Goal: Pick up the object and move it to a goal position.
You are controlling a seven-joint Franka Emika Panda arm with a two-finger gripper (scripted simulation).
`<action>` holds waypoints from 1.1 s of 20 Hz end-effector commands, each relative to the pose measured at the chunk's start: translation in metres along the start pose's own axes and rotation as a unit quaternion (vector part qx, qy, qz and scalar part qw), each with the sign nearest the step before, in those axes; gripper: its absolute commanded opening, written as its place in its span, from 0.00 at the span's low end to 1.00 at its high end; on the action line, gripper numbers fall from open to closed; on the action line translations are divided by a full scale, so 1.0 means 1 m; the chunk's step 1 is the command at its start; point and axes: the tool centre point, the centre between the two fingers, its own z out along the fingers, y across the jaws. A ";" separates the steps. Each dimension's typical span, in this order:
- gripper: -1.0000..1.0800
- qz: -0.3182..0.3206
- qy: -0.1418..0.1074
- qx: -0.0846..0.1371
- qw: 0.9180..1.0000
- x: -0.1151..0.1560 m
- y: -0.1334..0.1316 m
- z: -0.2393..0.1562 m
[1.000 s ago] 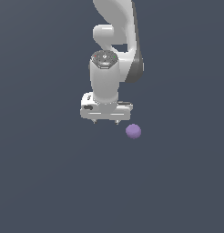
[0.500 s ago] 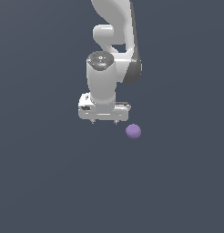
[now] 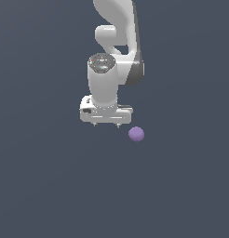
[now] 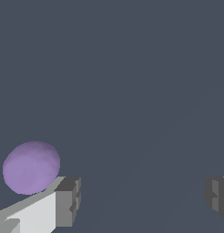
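Because the small purple ball [image 3: 136, 134] looks smooth, light and apt to roll, the gripper [image 3: 106, 124], spread wide and empty with the ball just outside one finger [image 4: 66, 201], should probably close across its middle.

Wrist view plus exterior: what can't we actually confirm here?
- Gripper fingers: exterior view, mostly hidden behind the hand body, only the tips peek out.
- Fingers: wrist view, both cut off by the frame edge.
- Purple ball: whether it touches the near finger is unclear.
- Goal position: no marker in either view.
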 end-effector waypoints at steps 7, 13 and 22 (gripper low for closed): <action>0.96 0.032 0.001 0.001 0.999 -0.002 -0.018 0.009; 0.96 0.074 0.003 0.002 0.997 -0.005 -0.040 0.020; 0.96 0.157 0.006 0.005 0.988 -0.014 -0.082 0.043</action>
